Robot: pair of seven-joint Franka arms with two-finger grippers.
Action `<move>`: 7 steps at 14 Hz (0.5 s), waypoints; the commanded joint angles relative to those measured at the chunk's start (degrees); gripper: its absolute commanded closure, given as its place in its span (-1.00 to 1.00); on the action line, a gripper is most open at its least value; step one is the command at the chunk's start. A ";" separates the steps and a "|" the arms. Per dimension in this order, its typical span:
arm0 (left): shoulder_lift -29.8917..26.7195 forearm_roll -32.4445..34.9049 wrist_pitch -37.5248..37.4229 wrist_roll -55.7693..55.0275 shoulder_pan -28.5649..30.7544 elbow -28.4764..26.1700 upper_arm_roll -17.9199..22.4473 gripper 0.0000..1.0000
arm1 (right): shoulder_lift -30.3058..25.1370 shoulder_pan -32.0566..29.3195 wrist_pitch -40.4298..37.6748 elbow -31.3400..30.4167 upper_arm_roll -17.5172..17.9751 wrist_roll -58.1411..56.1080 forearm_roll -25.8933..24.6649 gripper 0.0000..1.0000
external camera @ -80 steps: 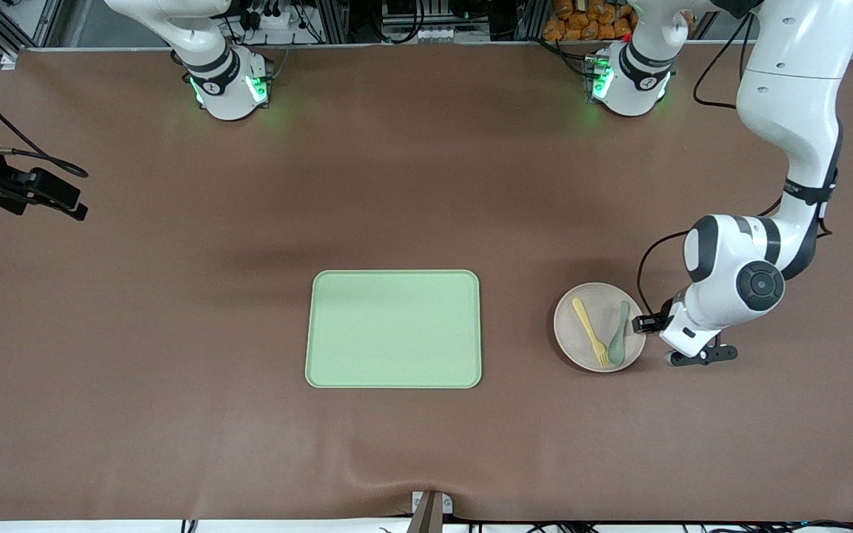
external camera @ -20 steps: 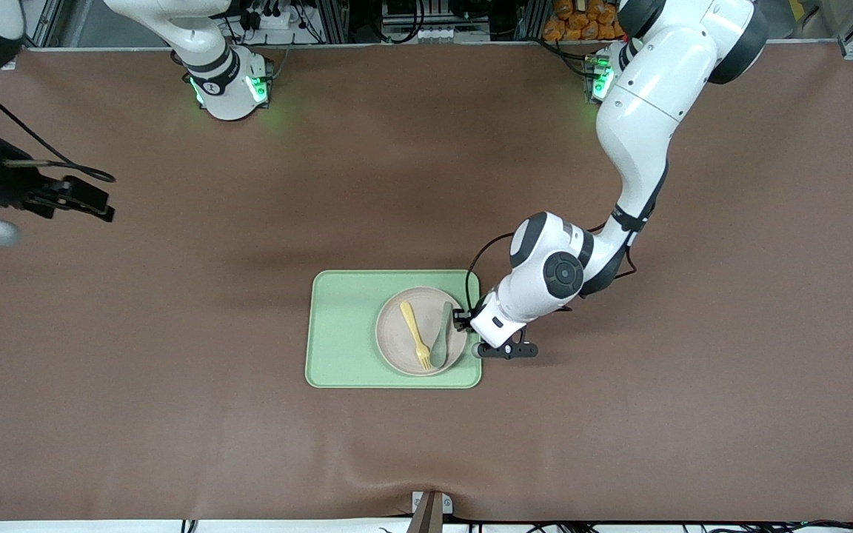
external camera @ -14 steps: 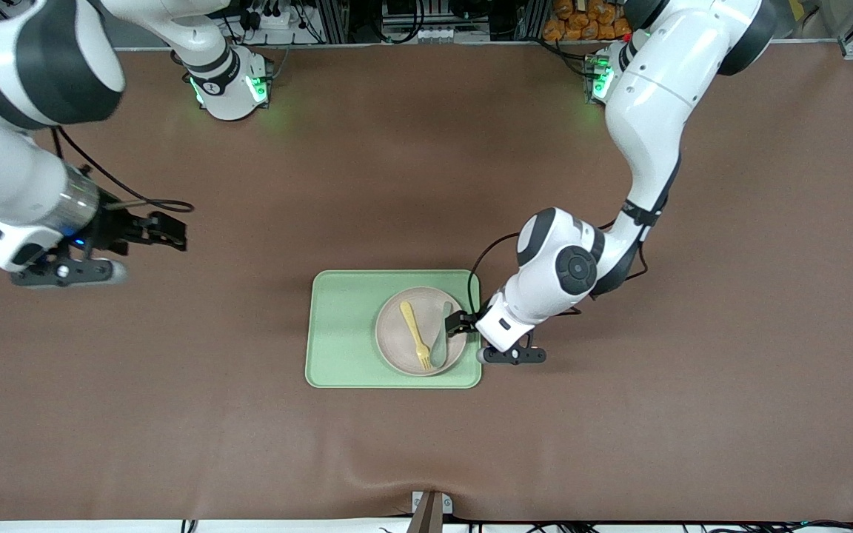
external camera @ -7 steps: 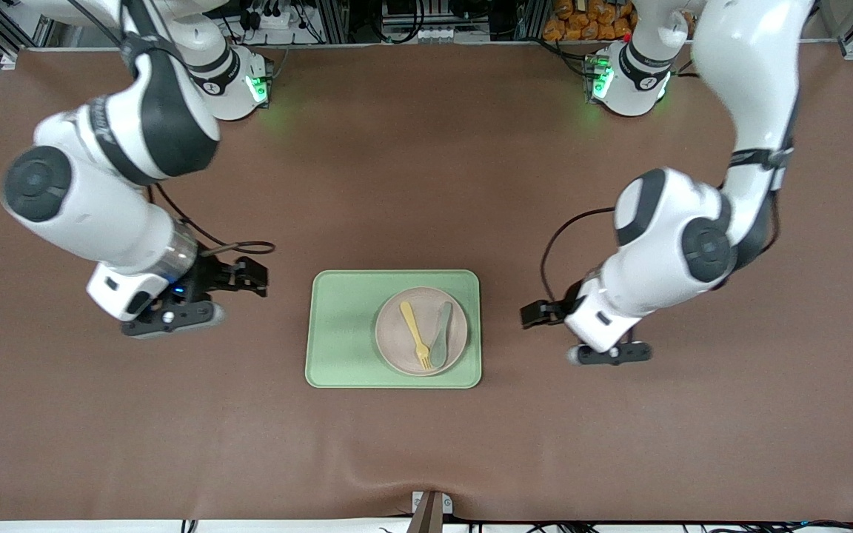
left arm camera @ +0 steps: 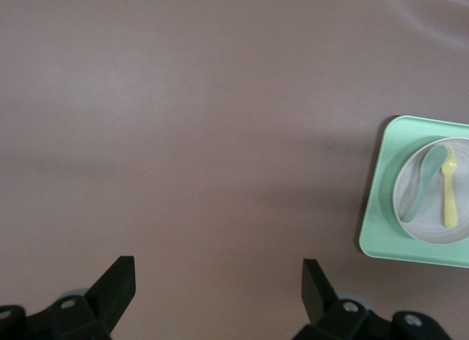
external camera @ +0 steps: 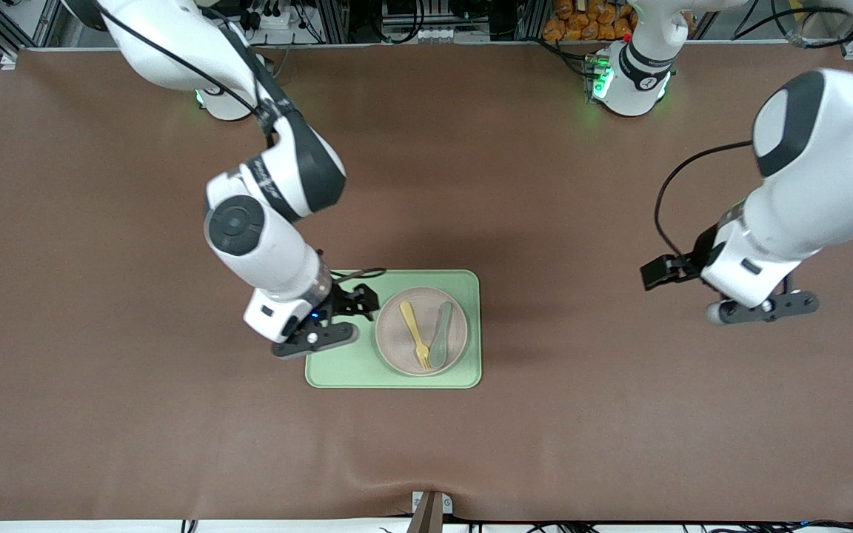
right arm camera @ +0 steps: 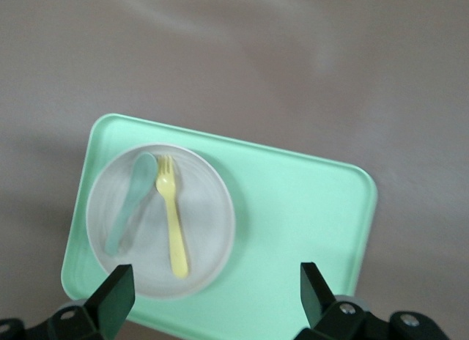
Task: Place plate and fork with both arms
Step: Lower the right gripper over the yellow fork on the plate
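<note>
The pale beige-pink plate (external camera: 395,337) lies on the light-green tray (external camera: 345,370), at the tray's end toward the left arm. The yellow fork (external camera: 415,334) lies in the plate beside a grey-green spoon (external camera: 440,334). My right gripper (external camera: 366,302) is open and empty, over the tray beside the plate. In the right wrist view the right gripper (right arm camera: 216,292) hangs above the tray (right arm camera: 293,208), with the plate (right arm camera: 205,215) and fork (right arm camera: 170,215) below. My left gripper (external camera: 652,274) is open and empty over bare table toward the left arm's end. In the left wrist view it (left arm camera: 218,281) is well away from the plate (left arm camera: 429,215).
The spoon also shows in the right wrist view (right arm camera: 130,201) and the left wrist view (left arm camera: 421,186). The tray (left arm camera: 377,223) sits mid-table on the brown mat (external camera: 175,414). Both arm bases stand along the table edge farthest from the front camera.
My left gripper has let go of the plate on the tray and drawn back toward the left arm's end. My right arm has swung in from the table's end to over the tray.
</note>
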 commanded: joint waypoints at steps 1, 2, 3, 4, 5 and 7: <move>-6.91 1.14 -0.03 1.10 2.14 -6.56 -0.60 -1.00 | 6.93 1.63 4.37 5.29 -0.77 0.42 -0.69 -1.00; -7.80 1.14 -0.90 1.44 2.93 -6.48 -0.61 -1.00 | 8.69 2.16 6.65 5.30 -0.77 0.42 -1.13 -1.00; -8.07 1.14 -2.48 1.80 3.11 -5.96 -0.34 -1.00 | 10.18 2.86 8.33 5.30 -0.85 0.42 -1.57 -1.00; -8.85 1.14 -3.80 1.71 3.64 -5.00 -0.25 -1.00 | 11.59 3.65 8.96 5.47 -0.85 0.51 -2.88 -0.96; -9.30 1.14 -4.85 1.71 4.69 -4.64 -0.34 -1.00 | 12.39 4.26 9.05 5.82 -0.85 0.51 -4.20 -0.86; -9.92 1.67 -6.09 2.76 5.22 -3.50 -0.17 -1.00 | 14.06 5.50 9.05 6.61 -0.94 0.60 -5.09 -0.84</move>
